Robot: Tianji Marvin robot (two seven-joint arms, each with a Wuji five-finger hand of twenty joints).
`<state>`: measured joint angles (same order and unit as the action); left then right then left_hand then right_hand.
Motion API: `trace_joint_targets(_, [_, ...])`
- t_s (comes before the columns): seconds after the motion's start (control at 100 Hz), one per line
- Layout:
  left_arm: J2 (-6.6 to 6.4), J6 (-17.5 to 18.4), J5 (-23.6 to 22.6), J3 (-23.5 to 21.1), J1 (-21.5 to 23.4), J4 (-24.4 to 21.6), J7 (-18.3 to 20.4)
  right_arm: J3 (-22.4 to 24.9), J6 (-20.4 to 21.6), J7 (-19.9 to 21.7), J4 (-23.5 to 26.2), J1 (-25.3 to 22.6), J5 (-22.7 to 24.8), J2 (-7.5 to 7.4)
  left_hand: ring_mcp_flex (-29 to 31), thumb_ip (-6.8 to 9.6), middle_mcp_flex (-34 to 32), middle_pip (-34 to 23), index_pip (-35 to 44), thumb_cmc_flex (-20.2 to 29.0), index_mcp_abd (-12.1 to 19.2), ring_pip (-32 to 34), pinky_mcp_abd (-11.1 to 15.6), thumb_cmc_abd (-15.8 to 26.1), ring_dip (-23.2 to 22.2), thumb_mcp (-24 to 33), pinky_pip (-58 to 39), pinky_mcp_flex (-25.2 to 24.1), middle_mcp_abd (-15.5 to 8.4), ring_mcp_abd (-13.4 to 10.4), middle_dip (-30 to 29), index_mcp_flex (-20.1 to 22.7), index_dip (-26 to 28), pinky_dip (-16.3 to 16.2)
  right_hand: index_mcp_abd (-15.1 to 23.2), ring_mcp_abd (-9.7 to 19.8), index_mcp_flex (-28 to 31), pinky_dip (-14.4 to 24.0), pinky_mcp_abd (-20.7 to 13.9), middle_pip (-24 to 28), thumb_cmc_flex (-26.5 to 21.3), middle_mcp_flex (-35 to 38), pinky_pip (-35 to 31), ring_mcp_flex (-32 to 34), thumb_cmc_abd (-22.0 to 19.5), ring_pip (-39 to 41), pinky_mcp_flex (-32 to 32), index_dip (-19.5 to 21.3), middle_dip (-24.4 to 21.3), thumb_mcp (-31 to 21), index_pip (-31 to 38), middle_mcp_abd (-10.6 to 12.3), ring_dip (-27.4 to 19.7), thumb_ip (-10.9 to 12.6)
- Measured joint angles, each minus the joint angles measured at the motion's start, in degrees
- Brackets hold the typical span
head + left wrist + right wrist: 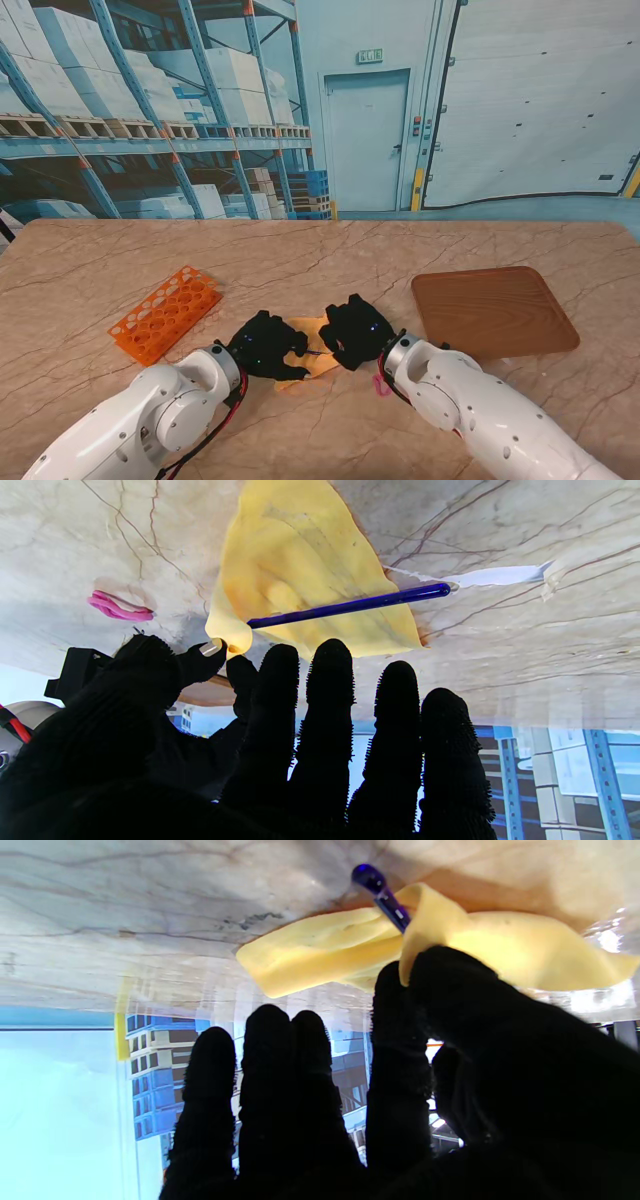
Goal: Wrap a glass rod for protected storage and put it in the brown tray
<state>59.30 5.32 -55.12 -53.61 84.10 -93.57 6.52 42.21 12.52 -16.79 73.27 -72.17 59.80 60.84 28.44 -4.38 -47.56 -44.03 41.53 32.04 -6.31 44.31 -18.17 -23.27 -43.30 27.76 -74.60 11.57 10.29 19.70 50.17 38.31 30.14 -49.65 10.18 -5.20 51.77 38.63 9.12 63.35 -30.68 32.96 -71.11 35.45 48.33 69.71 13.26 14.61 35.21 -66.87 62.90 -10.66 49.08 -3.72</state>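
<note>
I am pinching a corner of the yellow cloth [300, 555] over the blue glass rod [350, 605] with my right hand [355, 330] to begin wrapping, my left hand [265, 345] hovering with fingers [327, 690] spread, the brown tray [493, 310] waiting well apart

Overall light: bright and even in the stand view, soft and from overhead.
Shadows: faint and short on the table [300, 250], a darker patch beside the brown tray [495, 312] at its near edge.
Glare: a white streak on the table top in the left wrist view; washed-out spots near the yellow cloth [320, 947] in the right wrist view.
Dark areas: both gloved hands, left hand [280, 740] and right hand [350, 1090], read as near-black silhouettes.
Focus: palms close to the wrist lenses are blurred; the blue rod [350, 606] is sharp.
Distortion: wrist views bend towards their edges.
</note>
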Motion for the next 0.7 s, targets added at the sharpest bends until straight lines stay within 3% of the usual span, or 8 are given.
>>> trace_joint_targets(0.24, [-0.03, -1.97, -0.5, 0.9, -0.67, 0.01, 1.82, 1.15, -2.0, 1.08, 0.28, -0.76, -2.37, 0.54, -0.8, 0.46, 1.92, 1.75, -2.08, 0.0, -0.01, -0.78, -0.01, 0.0, 0.0, -1.03, 0.26, -0.85, 0.14, 0.29, -0.58, 0.0, 0.0, 0.03, -0.17, 0.0, 0.0, -0.01, 0.0, 0.55, 0.0, 0.0, -0.05, 0.0, 0.0, 0.0, 0.0, 0.85, -0.1, 0.0, 0.0, 0.0, -0.02, 0.0])
trace_joint_targets(0.26, [-0.05, -2.11, -0.68, 1.03, -0.76, 0.02, 1.99, 1.17, -2.09, 1.1, 0.29, -0.79, -2.4, 0.56, -1.51, 0.46, 2.7, 2.74, -2.8, 0.01, -0.05, -0.97, -0.01, 0.0, 0.0, -1.03, 0.5, -0.91, 0.18, 0.29, -0.61, -0.29, -0.05, 0.08, -0.18, 0.0, 0.0, -0.01, 0.0, 0.56, 0.0, 0.0, -0.06, 0.0, 0.0, 0.0, 0.0, 0.85, -0.1, 0.0, 0.0, 0.0, -0.02, 1.13])
trace_joint_targets(0.44, [-0.12, -3.3, -1.82, 2.06, -1.69, 0.39, 2.8, 1.4, -3.55, 1.31, 0.59, -1.06, -2.82, 0.74, -3.75, 0.46, 7.8, 5.54, -5.98, 0.06, -0.77, -2.28, -0.01, 0.0, 0.04, -1.03, 1.35, -2.2, 0.76, 0.29, -1.25, -4.57, -0.71, 0.65, -0.72, 0.0, 0.0, -0.45, 0.0, 0.57, -0.01, 0.0, -0.36, 0.01, 0.0, 0.0, 0.0, 0.85, -0.16, 0.0, 0.0, 0.0, -0.04, 1.15])
trace_joint_targets(0.55, [-0.12, -3.89, -1.7, 2.33, -2.03, 0.63, 2.98, 1.45, -5.27, 1.19, 0.74, -1.19, -3.06, 0.94, -3.79, 0.46, 7.8, 6.26, -6.5, 0.2, -0.79, -2.28, -0.01, 0.0, 0.06, -1.03, 1.43, -2.31, 0.79, 0.29, -1.52, -4.52, -0.72, 1.09, -0.74, -0.04, 0.0, -0.47, 0.0, 0.66, -0.01, 0.0, -0.63, 0.01, 0.0, 0.0, 0.0, 0.85, -0.72, 0.0, 0.0, -0.03, -0.1, 1.15])
trace_joint_targets(0.7, [0.21, -3.88, -1.73, 2.55, -2.18, 2.46, -2.79, 1.88, -7.44, 1.06, 1.22, -1.6, -3.17, 1.19, -3.79, 0.46, 7.73, 6.35, -6.5, 1.14, -0.8, -2.28, -0.01, 0.37, 0.06, -0.62, 1.44, -2.29, 0.8, 0.29, -1.58, -4.46, -0.6, 1.28, -0.76, -0.27, 0.0, -0.48, 0.0, 1.15, -0.02, 0.0, -1.16, 0.01, 0.0, 0.0, -0.01, 0.86, -0.73, 0.0, 0.0, -0.16, -0.45, 1.16])
